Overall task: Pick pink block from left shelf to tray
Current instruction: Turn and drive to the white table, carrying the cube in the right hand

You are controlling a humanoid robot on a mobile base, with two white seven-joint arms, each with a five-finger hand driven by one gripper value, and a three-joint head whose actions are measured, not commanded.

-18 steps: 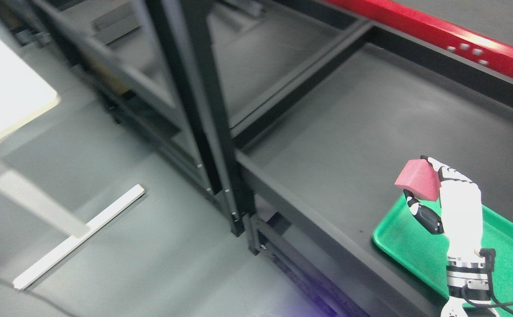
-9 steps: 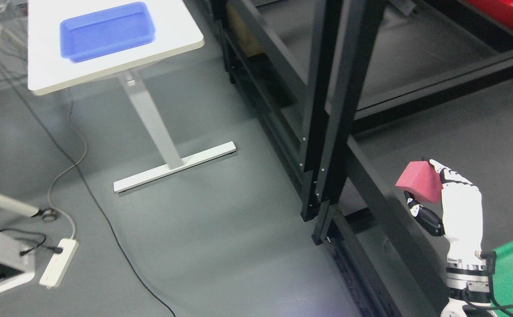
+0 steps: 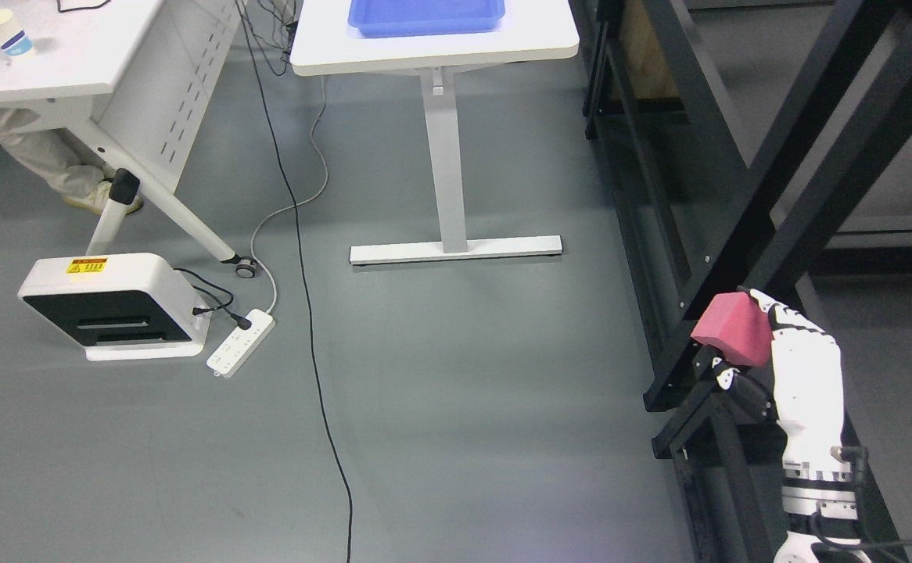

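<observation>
1. Right hand (image 3: 796,375) is raised at lower right, fingers (image 3: 792,322) and thumb clamped on the pink block (image 3: 728,328); block sits at the hand's upper left, clear of any surface.
2. Black shelf frame (image 3: 745,227) stands directly behind the hand; blue tray (image 3: 425,17) on white table (image 3: 432,48) lies far up-left.

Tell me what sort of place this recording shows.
Probably a lab or workshop: black metal shelving, white work tables, and a power strip with cables on a bare grey floor.
</observation>
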